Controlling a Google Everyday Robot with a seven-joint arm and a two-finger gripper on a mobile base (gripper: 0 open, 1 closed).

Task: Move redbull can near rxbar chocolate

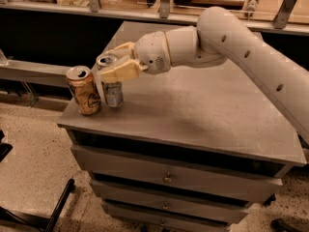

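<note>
— Claw first: where was it when you looked?

— Low over the near left corner of the tabletop, at the end of the big white arm that reached in from the right.

— And what was it doing?

— It was letting go of the redbull can. One of its tan fingers lay across the front of the can's upper part. The other sat behind, by the rim, so the can stood between them as they opened.

— Was the can off the surface?

— No. As far as I could see, its base rested on the tabletop. It stood upright, close to the left edge.

— Anything beside it?

— A gold can, wider and shorter, stood just to its left, right at the corner. The two touched or very nearly did; I could not tell which from where I stood. The front fingertip reached toward the spot where they met.

— And underneath?

— The tabletop was grey and scuffed. It sat on a stack of drawers with small knobs, on a speckled floor.
</note>
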